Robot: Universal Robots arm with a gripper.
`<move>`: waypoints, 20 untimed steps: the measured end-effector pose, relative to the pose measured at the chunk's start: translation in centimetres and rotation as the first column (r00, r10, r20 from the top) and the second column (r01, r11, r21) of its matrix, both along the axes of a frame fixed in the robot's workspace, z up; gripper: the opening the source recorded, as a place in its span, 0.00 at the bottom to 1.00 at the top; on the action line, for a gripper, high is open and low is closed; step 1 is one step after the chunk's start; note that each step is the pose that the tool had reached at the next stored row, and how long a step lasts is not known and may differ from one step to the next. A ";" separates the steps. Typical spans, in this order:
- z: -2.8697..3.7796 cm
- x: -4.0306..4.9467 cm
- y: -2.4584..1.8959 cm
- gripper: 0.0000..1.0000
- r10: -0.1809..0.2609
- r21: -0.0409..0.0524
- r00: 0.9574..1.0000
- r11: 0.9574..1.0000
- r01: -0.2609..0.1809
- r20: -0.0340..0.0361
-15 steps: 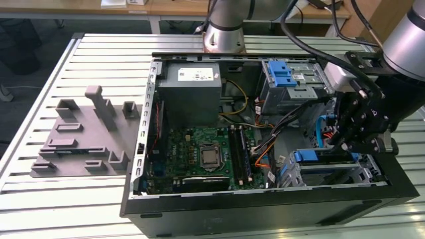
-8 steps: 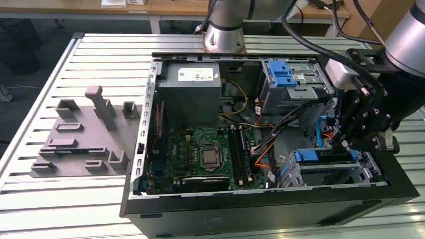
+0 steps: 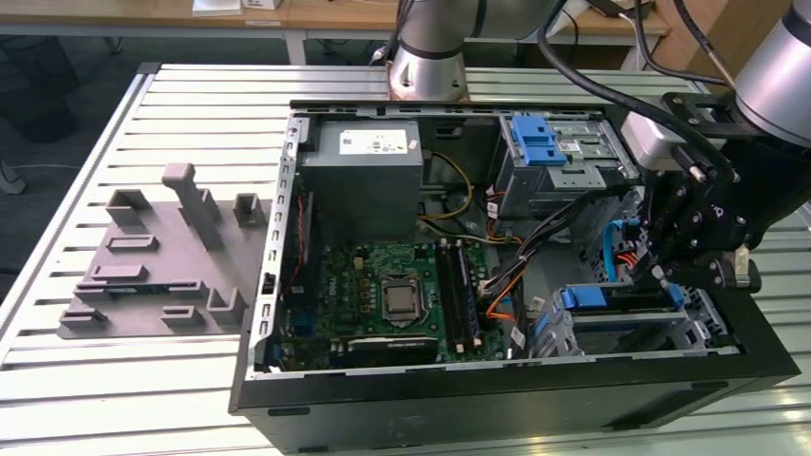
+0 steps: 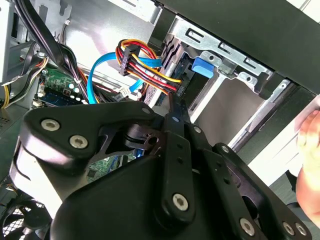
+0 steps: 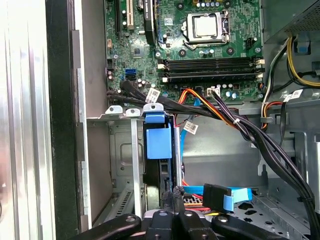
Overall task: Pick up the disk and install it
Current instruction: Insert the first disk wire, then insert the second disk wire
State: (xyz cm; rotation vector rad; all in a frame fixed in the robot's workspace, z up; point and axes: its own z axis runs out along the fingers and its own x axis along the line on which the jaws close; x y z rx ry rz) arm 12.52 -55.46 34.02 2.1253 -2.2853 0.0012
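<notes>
Beside tool (image 3: 668,275); disk (image 3: 621,297) seated.

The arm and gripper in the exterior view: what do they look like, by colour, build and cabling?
The arm is silver-grey metal tubing with rounded joints. Thick black cables loop across to the wrist. The gripper is matte black, built of jointed linkage plates. In the second wrist view, those plates are fastened with silver screws and pins.

No print can be read anywhere: the white label (image 3: 376,142) on the grey power supply (image 3: 364,180) in the exterior view and the small white tags (image 5: 153,95) on the black cables in the first wrist view carry marks too fine to make out.
</notes>
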 end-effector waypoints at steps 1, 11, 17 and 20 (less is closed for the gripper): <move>0.00 0.00 0.00 0.11 0.000 0.000 1.000 1.000 0.000 0.000; 0.04 -0.22 0.00 0.11 0.000 0.000 1.000 1.000 0.000 0.000; 0.04 -0.29 0.00 0.11 0.000 0.000 1.000 1.000 0.000 0.000; 0.11 -0.30 0.00 0.11 0.000 0.000 1.000 1.000 0.000 0.000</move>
